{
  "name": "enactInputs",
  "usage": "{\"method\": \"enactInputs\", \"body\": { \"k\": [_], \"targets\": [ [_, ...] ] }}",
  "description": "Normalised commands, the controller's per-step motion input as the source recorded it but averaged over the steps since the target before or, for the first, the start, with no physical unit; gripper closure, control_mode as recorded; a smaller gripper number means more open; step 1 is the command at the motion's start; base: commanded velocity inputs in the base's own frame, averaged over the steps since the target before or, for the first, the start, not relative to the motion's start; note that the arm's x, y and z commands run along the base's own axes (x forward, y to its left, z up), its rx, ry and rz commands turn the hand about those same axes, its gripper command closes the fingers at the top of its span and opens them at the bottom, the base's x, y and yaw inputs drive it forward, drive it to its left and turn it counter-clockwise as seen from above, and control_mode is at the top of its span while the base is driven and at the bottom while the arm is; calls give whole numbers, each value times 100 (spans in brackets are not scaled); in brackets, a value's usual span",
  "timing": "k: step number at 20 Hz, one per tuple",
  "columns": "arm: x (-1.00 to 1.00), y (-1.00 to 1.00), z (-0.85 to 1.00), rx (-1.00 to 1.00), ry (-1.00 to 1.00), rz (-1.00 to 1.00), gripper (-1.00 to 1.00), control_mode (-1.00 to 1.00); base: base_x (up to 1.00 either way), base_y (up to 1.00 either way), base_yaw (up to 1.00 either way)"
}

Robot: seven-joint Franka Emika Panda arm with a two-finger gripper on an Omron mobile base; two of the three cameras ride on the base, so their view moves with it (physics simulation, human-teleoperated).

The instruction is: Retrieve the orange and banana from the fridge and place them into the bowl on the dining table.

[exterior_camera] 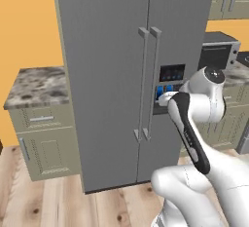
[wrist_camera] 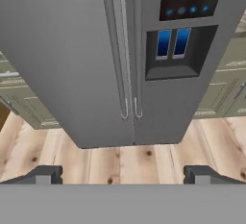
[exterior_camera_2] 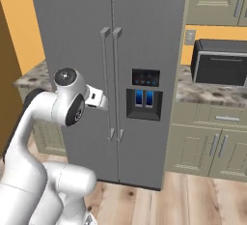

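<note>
Risk of spread-apart gripper [wrist_camera: 123, 175] slipping between twin vertical bar handles [wrist_camera: 129, 64] of shut tall grey fridge [wrist_camera: 72, 50], snagging the wrong door.

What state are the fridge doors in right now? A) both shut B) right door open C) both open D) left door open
A: both doors of the fridge sit flush, their bar handles side by side at the centre seam, and no shelves or bins show; the open gripper hangs short of them.

Closed grey fridge [exterior_camera_2: 77, 50], microwave [exterior_camera_2: 221, 62] on counter [exterior_camera_2: 202, 93]
</note>
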Motion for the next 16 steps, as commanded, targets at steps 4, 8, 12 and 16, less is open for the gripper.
{"method": "enactInputs", "body": {
  "k": [4,8,12,16],
  "targets": [
    [86,0,0,0,0,0,-100,-100,0,0,0],
    [82,5,0,0,0,0,-100,-100,0,0,0],
    [74,13,0,0,0,0,-100,-100,0,0,0],
    [52,6,0,0,0,0,-100,-100,0,0,0]
  ]
}}
